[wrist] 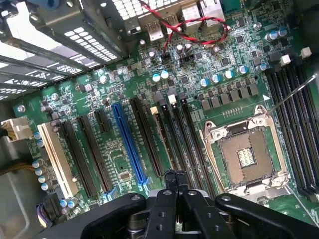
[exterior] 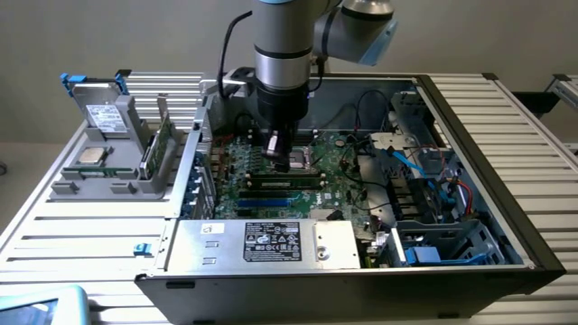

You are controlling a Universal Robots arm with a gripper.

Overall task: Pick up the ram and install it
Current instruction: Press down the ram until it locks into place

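We see our claw (wrist: 174, 181) clenched empty at the wrist frame's lower middle, over the motherboard (wrist: 99, 94). In the exterior frame's center a ram (exterior: 286, 180) sits in its slot; farther left, another ram (exterior: 158, 150) stands in the holder (exterior: 108, 184).

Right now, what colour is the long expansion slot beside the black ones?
Blue, clearest in the wrist view.

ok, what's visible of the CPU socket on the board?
The square processor socket with a silver metal frame lies flat on the green motherboard, between rows of long black slots. The frame surrounds a dark recessed contact field with a small patch of components at its centre. It is empty; nothing rests in it.
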